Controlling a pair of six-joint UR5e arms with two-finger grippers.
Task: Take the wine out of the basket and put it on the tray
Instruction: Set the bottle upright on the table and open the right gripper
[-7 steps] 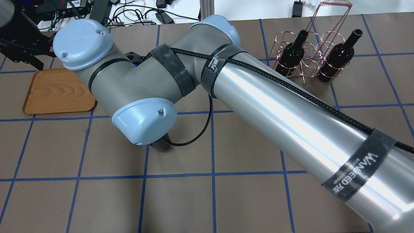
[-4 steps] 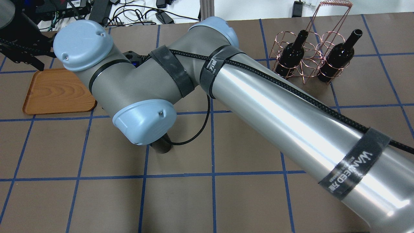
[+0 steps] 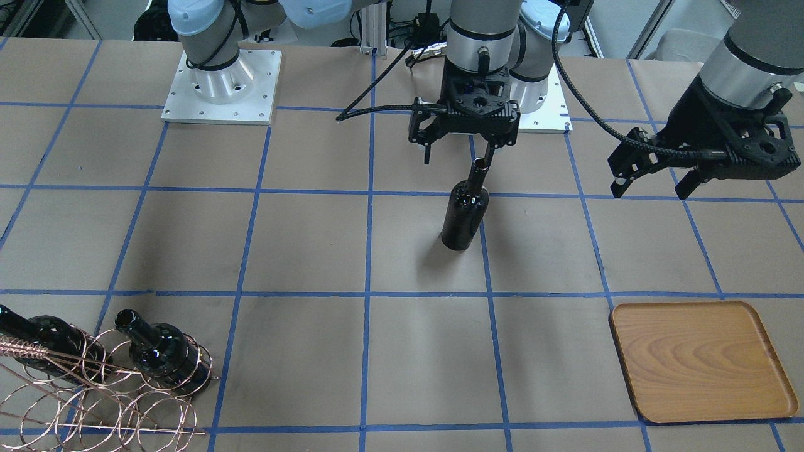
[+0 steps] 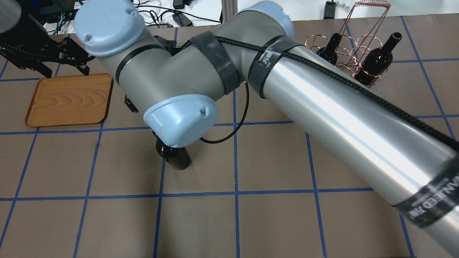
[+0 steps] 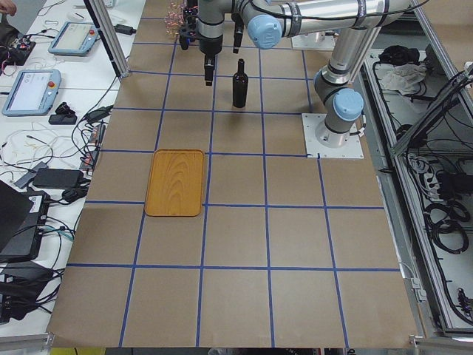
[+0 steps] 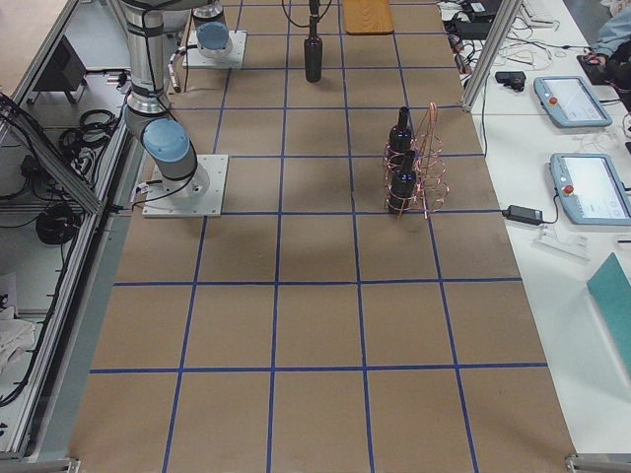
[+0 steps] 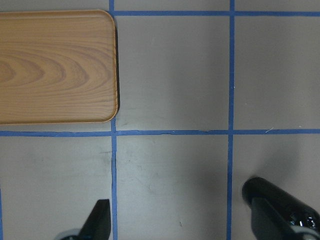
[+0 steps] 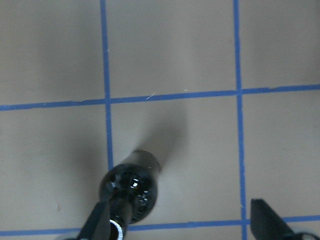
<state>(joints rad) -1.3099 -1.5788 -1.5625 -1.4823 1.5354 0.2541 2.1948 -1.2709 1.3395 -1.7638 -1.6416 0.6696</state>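
Note:
One wine bottle [image 3: 465, 216] stands upright on the table near its middle; it also shows in the overhead view [image 4: 175, 157] and the right wrist view [image 8: 131, 187]. My right gripper [image 3: 458, 157] is open just above its neck, with one finger beside the neck top and not gripping it. Two more bottles [image 3: 163, 355] [image 3: 38, 336] sit in the copper wire basket [image 3: 94, 389]. The wooden tray [image 3: 700, 361] is empty. My left gripper [image 3: 650, 188] is open and hovers beside the tray [image 7: 55, 65], on the robot's side.
My right arm's long link crosses the overhead view and hides much of the table's middle. The basket [image 4: 358, 46] stands at the far right, the tray [image 4: 68, 100] at the far left. Blue tape lines grid the brown table cover.
My right arm has risen and shifted away from the bottle, so the bottle's shoulder now shows under the wrist. My left gripper has stayed where it was, beside the tray.

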